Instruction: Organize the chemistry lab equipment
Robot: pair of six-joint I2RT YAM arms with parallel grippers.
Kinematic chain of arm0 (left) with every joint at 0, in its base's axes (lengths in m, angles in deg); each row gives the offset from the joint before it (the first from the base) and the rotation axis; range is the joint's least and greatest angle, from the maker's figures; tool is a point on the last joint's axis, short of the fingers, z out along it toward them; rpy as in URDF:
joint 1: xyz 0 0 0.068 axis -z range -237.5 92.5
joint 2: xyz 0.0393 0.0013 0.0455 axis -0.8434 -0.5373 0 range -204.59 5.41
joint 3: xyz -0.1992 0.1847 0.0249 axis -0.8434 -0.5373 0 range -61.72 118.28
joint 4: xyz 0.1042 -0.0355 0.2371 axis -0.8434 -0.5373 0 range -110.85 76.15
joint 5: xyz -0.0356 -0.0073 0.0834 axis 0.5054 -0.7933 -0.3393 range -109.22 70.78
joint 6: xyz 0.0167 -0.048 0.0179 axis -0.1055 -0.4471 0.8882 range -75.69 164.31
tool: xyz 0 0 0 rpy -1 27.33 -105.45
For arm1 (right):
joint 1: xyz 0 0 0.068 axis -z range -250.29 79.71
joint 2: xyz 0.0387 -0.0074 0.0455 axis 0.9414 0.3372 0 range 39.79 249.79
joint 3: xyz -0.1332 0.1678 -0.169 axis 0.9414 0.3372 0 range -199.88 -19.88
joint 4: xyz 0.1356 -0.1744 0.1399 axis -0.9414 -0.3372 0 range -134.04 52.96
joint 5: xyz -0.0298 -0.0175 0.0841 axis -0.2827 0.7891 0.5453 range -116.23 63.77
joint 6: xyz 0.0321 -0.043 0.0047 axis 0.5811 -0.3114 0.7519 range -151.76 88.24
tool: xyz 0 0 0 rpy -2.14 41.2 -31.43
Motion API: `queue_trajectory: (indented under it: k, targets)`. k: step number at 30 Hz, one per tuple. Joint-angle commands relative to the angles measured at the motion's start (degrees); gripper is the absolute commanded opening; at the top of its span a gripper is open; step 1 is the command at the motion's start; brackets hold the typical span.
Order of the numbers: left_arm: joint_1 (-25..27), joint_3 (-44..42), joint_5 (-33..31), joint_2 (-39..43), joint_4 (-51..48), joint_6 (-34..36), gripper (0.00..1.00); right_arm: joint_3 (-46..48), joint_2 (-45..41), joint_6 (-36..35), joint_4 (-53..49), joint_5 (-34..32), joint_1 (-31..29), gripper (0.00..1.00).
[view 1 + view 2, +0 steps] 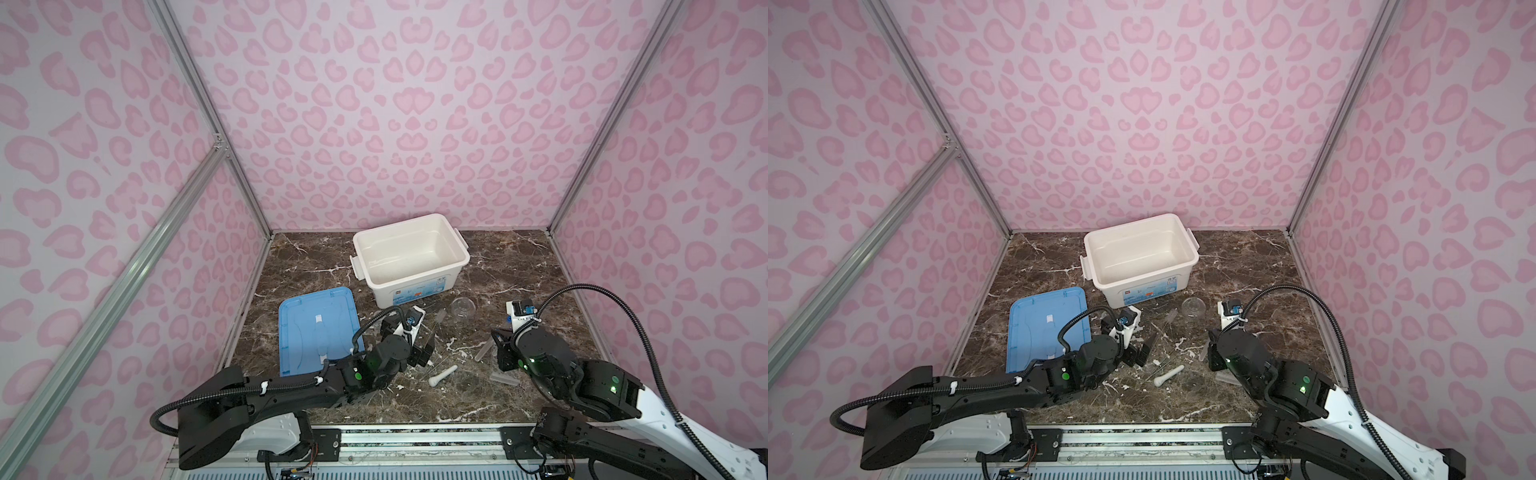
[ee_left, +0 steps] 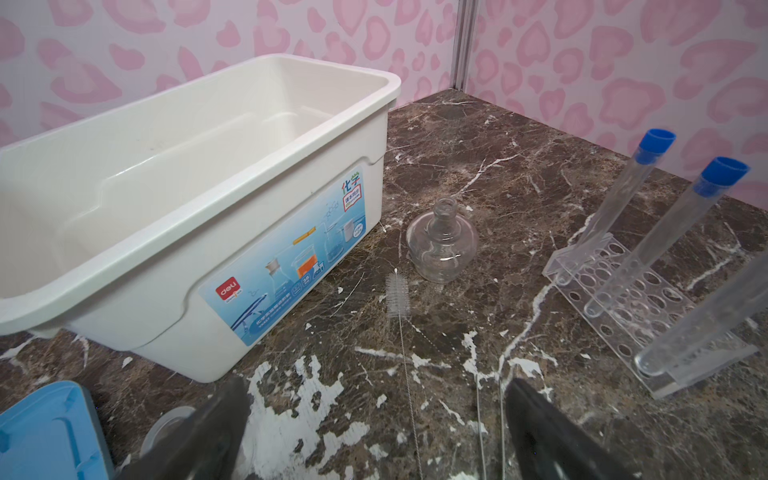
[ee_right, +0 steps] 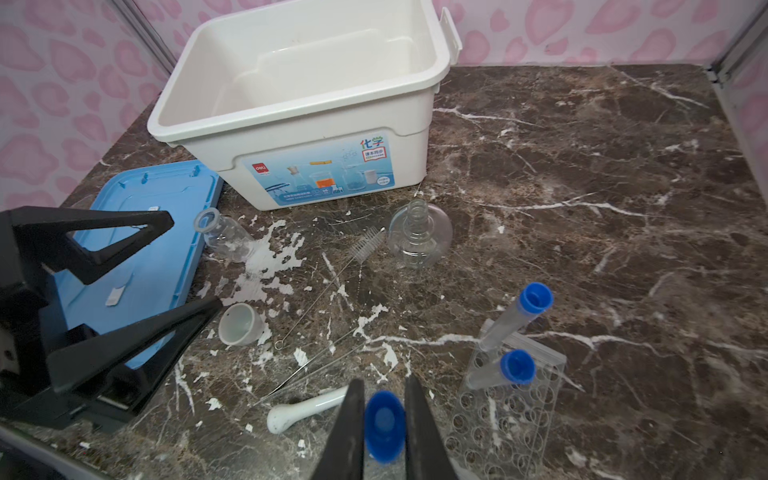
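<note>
The right pincer (image 3: 383,388) is clamped on a blue-capped test tube (image 3: 384,430), right by the tube rack (image 3: 515,411) near the front right of the bench (image 3: 582,208). Two other tubes (image 3: 505,324) stand in the rack. Next, I think, this one must go straight down into a free hole. The left pincer (image 2: 374,395) is wide apart and holds nothing.

Brand: "deli", red badge (image 2: 227,289) on blue sticker (image 2: 286,257) of white plastic bin (image 2: 137,316)
Heading: "化学", same sticker
Small print: unreadable

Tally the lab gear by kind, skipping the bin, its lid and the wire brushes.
Blue-capped tubes: 3, one in the right gripper
Tube rack: 1
Glass bottles: 2
White bowl: 1
Pestle: 1
Total: 8
</note>
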Motion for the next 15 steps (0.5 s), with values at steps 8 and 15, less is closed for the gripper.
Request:
queue_trajectory:
  k: [8, 15]
  targets:
    - [-0.06, 0.49, -1.18, -1.13, -1.5, -1.43, 0.98, 2.61, 1.16, 7.19, -3.34, -14.77, -6.61, 0.08]
    - [-0.06, 0.91, -0.92, -2.27, -1.95, -2.08, 0.98, 3.13, 0.71, 9.8, -5.92, -14.4, -6.97, 0.07]
